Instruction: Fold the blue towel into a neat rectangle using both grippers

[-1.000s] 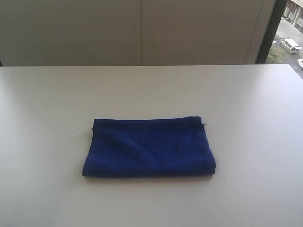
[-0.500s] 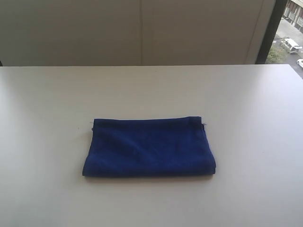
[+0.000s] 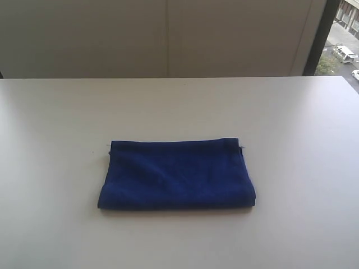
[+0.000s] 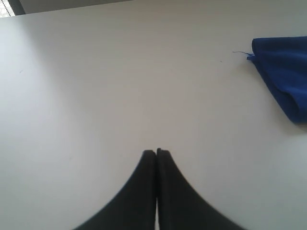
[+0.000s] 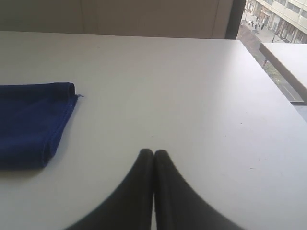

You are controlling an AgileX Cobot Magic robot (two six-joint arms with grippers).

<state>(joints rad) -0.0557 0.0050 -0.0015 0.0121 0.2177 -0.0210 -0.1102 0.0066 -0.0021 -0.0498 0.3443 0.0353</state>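
The left claw (image 4: pixel 156 152) and right claw (image 5: pixel 153 152) are pinched together, empty; the blue towel (image 3: pixel 176 175) lies folded between them

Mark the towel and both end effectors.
towel (image 3: pixel 176 175), exterior view, middle of its top layer
left end effector (image 4: pixel 157 152), left wrist view, where the shut fingertips meet
right end effector (image 5: pixel 154 152), right wrist view, where the shut fingertips meet

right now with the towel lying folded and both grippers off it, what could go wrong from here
1. The blue towel has loosely stacked layers and a rounded, puffy right end, so the fold may relax open.
2. The left gripper and right gripper are shut over the bare table on either side. An inward sweep could drag the cloth askew.
3. Regrasping with the jaws shut would likely only push it.
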